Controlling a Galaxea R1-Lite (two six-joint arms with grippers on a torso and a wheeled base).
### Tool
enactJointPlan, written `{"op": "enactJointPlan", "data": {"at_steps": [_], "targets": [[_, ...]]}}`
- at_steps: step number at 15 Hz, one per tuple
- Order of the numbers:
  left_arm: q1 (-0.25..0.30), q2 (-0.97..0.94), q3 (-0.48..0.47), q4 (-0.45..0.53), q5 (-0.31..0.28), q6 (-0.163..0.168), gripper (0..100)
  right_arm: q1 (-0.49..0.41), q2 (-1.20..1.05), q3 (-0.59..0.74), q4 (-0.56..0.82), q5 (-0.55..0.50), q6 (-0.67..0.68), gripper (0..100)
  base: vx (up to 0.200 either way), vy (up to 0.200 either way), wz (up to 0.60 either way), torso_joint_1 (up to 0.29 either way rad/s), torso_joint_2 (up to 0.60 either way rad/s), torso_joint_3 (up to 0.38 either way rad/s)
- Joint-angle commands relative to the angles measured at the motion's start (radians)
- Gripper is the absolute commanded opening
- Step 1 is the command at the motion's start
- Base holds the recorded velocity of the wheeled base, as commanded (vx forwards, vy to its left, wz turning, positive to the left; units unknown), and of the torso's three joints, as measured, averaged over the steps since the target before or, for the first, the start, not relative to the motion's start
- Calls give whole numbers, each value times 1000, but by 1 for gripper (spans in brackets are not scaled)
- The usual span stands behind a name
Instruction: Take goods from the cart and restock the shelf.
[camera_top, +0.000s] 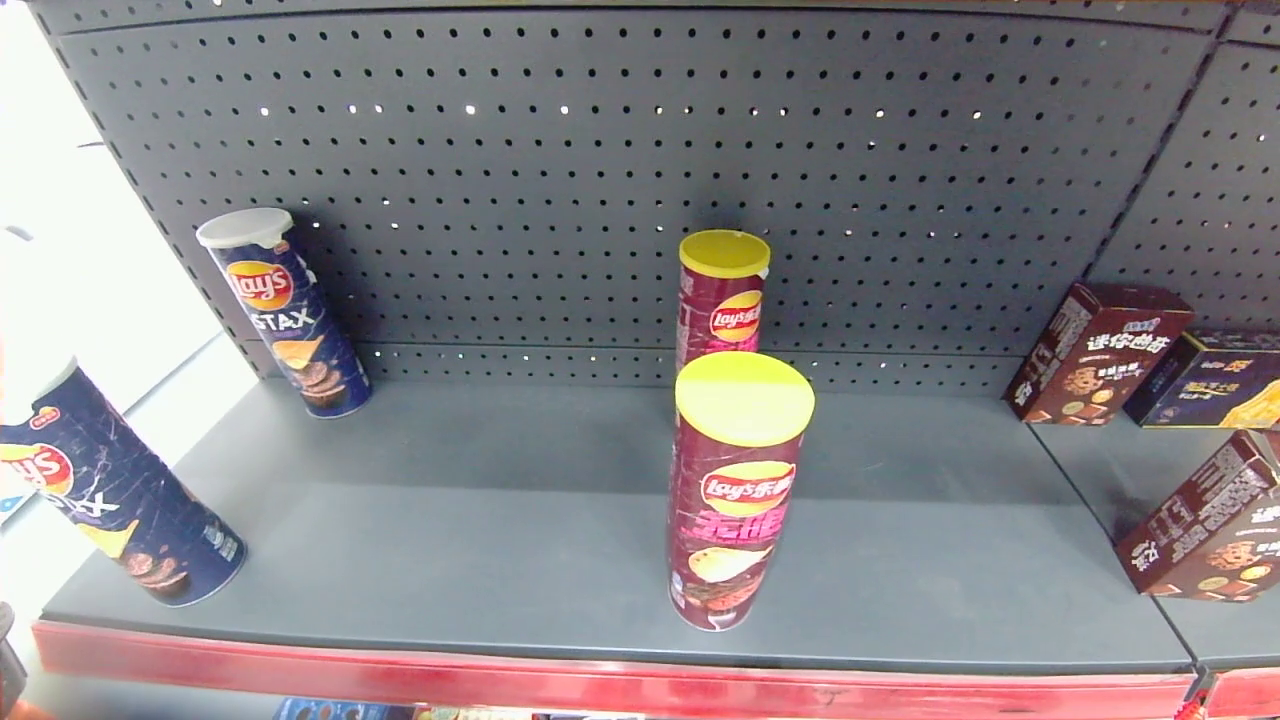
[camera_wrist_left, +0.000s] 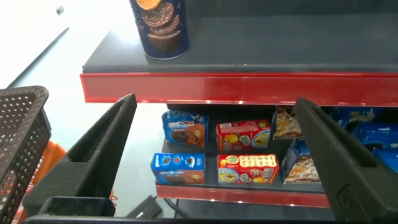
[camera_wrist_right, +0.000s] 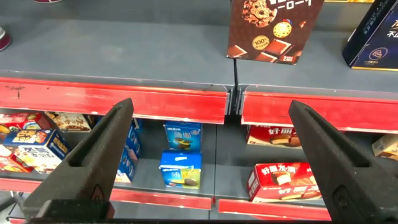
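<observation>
Grey matte metal shelf (camera_top: 480, 520), red-lipped, carries the goods: on it a smooth maroon cardboard chip tube (camera_top: 735, 500) with yellow plastic lid stands upright, label forward for shoppers, I judge, its twin (camera_top: 722, 300) behind. Before the shelf's lip my left gripper (camera_wrist_left: 214, 109) and right gripper (camera_wrist_right: 211, 106) gape, holding nothing.

Brown biscuit boxes (camera_top: 1098, 352) stand at right, colourful snack cartons (camera_wrist_left: 242, 135) lower down

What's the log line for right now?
shelf: two blue chip cans, two maroon chip cans | left pincer: open, empty | right pincer: open, empty
</observation>
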Motion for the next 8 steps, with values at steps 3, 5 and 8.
{"op": "enactJointPlan", "data": {"at_steps": [3,5,8], "targets": [[0,1,0,0,0,0,100,0,1,0,0,0,-1,100,0,0,0,0,0,0],[0,1,0,0,-1,0,100,0,1,0,0,0,-1,100,0,0,0,0,0,0],[0,1,0,0,3,6,100,0,1,0,0,0,-1,100,0,0,0,0,0,0]]}}
